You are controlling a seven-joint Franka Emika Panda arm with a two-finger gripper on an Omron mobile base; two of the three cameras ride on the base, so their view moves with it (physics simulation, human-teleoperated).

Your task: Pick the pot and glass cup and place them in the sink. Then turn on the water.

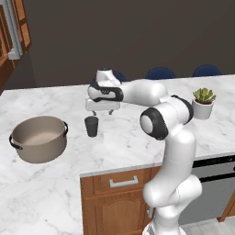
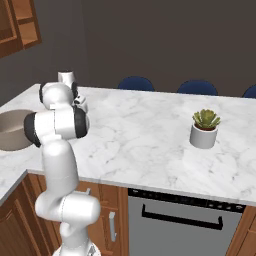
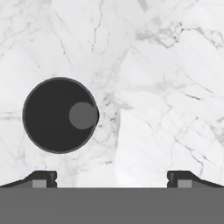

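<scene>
From the left base view, the nearest thing is the wooden cabinet point(image 1: 117, 202) under the counter edge, with one metal drawer handle. Beside it, at 3 o'clock, stands a dark dishwasher front point(image 1: 215, 183).

On the white marble counter point(image 1: 119, 147) the pot point(image 1: 39, 138) stands upright at about 9 o'clock from the arm. Its open mouth points straight up. Its two black handles lie on a line from near left to far right; this is its long axis. The inside is pale and holds nothing.

The cup point(image 1: 92, 126) stands upright a little farther, at 2 o'clock from the pot and apart from it. Its axis is vertical and the mouth faces up.

The gripper point(image 1: 103, 111) hangs just above the cup, slightly toward 1 o'clock, and points straight down. Its jaws stand wide and hold nothing. In the hand view the two fingertips point(image 3: 43, 178) are far apart at the bottom, and the cup point(image 3: 60, 115) shows as a dark circle from above, toward 10 o'clock, not between the tips.

Farther, at 3 o'clock, a small plant point(image 1: 204, 103) in a white pot stands on the counter. Behind the far edge the blue chair backs point(image 1: 159, 73) show.

In the right base view the pot point(image 2: 12, 131) is at 9 o'clock, partly behind the arm.
</scene>
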